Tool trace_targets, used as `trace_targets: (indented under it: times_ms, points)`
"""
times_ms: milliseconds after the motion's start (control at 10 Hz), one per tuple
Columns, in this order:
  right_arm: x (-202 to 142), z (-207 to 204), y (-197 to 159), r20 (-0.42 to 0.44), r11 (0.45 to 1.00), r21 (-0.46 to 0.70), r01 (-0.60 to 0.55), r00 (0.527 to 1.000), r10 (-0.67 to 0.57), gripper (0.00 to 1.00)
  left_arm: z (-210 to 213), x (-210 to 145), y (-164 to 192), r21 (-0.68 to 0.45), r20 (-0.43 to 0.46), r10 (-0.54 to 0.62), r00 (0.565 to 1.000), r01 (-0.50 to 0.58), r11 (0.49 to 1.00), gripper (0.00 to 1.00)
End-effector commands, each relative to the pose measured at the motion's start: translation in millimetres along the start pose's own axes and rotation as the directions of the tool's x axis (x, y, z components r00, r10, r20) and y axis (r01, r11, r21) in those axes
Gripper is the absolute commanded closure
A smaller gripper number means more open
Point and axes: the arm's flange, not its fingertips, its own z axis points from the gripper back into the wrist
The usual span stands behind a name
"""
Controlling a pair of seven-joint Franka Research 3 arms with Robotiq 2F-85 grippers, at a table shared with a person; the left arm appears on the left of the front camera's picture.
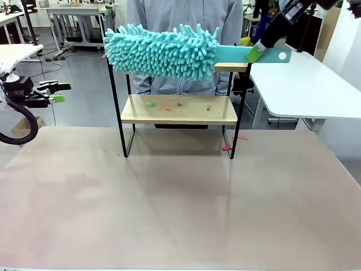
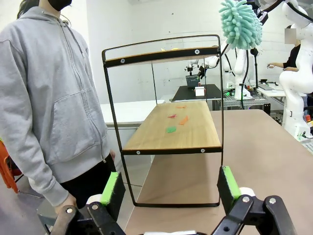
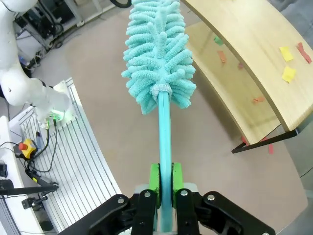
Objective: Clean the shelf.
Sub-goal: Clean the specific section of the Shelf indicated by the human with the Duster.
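The shelf stands at the table's far middle, with coloured paper scraps on its lower board. In the right wrist view, yellow and red scraps lie on its top board. My right gripper is shut on the handle of a teal fluffy duster. It holds the duster level in front of the top board. The handle runs straight out between the green pads. My left gripper hangs open off the table's left edge. It faces the shelf's end, fingers wide apart.
A person in a grey hoodie stands right behind the shelf, close to its end rail. A few red scraps lie on the table by the shelf's right leg. A white table stands at the back right.
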Motion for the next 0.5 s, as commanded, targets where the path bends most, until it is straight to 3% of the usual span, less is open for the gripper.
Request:
trace_targets:
  times_ms: [0,400]
  points:
    - [0.8,-0.9,1.7,-0.002,1.0,0.001,-0.003,1.0,0.003,0.87,0.0,2.5,-1.1,-0.003,0.003,-0.005,1.0,0.005,1.0,0.0]
    - [84.5,-8.0,65.9,0.162,0.96,-0.169,0.221,0.967,-0.194,0.87,0.0,2.5,-1.1,-0.003,0.003,-0.005,1.0,0.005,1.0,0.0]
